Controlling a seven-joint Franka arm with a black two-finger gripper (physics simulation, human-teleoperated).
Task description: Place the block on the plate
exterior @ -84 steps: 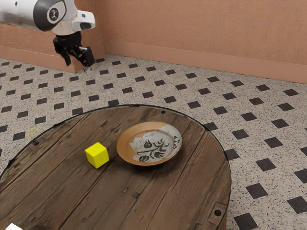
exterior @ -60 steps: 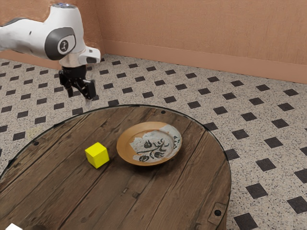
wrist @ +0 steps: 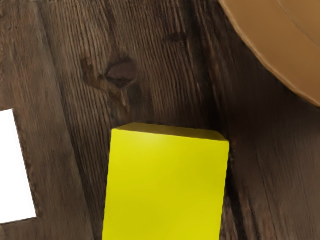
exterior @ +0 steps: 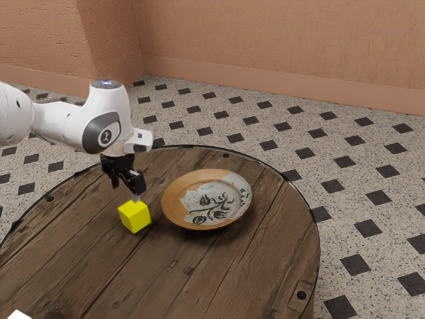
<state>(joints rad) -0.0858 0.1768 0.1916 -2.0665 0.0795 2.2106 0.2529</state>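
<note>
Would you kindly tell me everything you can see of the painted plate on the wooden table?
The round orange-brown plate, ceramic by its look, is shallow, with a raised rim and a ragged pale grey area bearing dark, plant-like drawings. It lies face up and empty on the round brown wooden table, beside the yellow cube; only the table touches it.

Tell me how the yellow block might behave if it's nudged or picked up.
The block looks stiff: its edges are straight and its faces flat, so it probably won't sag when lifted. Nudged, it would likely slide rather than roll, resting on a flat side.
</note>
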